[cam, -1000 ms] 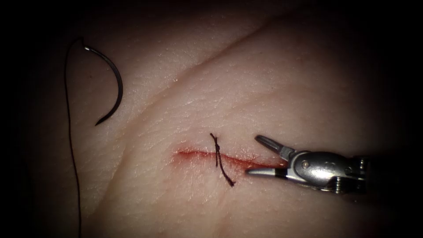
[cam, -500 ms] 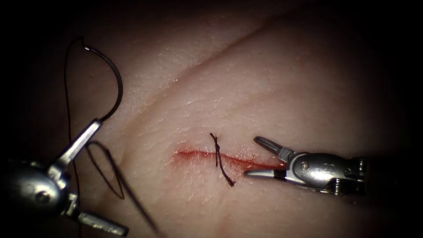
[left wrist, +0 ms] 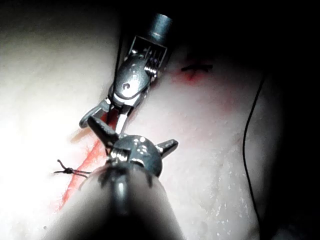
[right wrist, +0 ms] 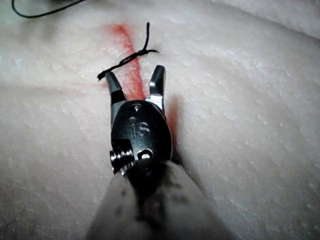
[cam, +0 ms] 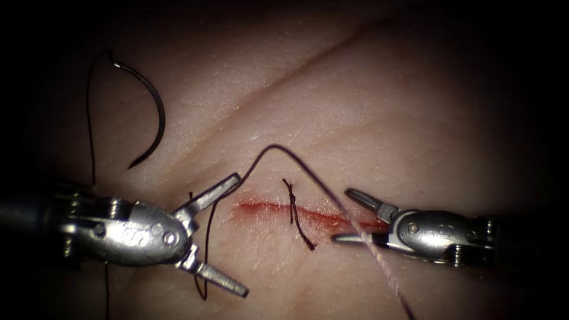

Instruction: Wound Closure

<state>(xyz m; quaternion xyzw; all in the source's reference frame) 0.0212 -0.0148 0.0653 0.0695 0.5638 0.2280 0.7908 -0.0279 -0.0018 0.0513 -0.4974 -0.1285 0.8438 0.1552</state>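
On pale, creased tissue [cam: 367,118], the curved steel needle [cam: 153,112] lies free.

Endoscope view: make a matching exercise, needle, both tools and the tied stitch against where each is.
1 needle
2 left tool
3 right tool
4 tied stitch

A across the cut
B open, empty, at the cut's right end
C loose on the tissue, upper left
D open, empty, left of the cut

Pairs: 1-C; 2-D; 3-B; 4-A
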